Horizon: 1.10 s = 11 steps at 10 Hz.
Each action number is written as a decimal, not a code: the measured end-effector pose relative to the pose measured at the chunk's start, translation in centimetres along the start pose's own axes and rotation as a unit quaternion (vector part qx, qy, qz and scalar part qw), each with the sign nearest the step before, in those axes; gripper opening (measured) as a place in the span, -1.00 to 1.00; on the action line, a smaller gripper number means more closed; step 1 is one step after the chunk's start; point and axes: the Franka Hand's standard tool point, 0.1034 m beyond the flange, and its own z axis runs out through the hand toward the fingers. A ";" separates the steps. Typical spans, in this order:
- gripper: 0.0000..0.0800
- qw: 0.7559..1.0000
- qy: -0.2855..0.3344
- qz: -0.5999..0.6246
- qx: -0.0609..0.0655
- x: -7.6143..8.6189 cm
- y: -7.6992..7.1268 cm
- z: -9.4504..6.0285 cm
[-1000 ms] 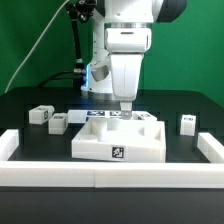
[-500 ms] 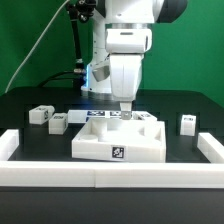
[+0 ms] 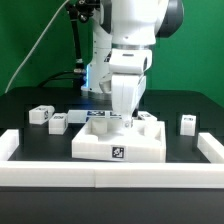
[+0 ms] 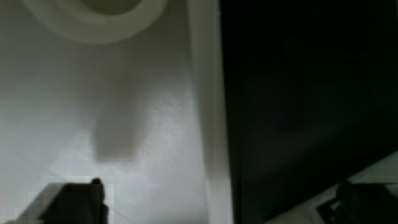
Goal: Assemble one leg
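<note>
The large flat white square tabletop (image 3: 118, 140) lies in the middle of the black table, with a tag on its front side. My gripper (image 3: 123, 113) hangs low over its back edge. In the wrist view the gripper (image 4: 222, 205) is open and empty. One dark finger (image 4: 75, 203) is over the white tabletop surface (image 4: 125, 110), near a round corner hole (image 4: 98, 8); the other finger (image 4: 368, 198) is over the black table. Small white tagged legs lie apart from the gripper: two on the exterior view's left (image 3: 40, 114) (image 3: 58, 122) and one on its right (image 3: 187, 122).
A low white wall (image 3: 100, 177) runs along the front, with raised ends on the left (image 3: 10, 145) and right (image 3: 210, 148). Another small white part (image 3: 148, 119) sits behind the tabletop, right of the gripper. The robot's base and cables stand at the back.
The wrist has turned and tilted, and the gripper has come down closer to the tabletop's back edge. The loose parts have not moved.
</note>
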 end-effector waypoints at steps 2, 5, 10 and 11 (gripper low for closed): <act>0.62 1.000 0.000 0.003 0.001 -0.4 0.2 0.2; 0.62 1.000 0.001 0.009 0.005 -1.1 0.0 0.9; -0.75 1.000 0.001 0.010 0.005 -1.1 0.0 0.9; -0.75 1.000 0.003 0.010 0.001 -1.0 0.2 0.8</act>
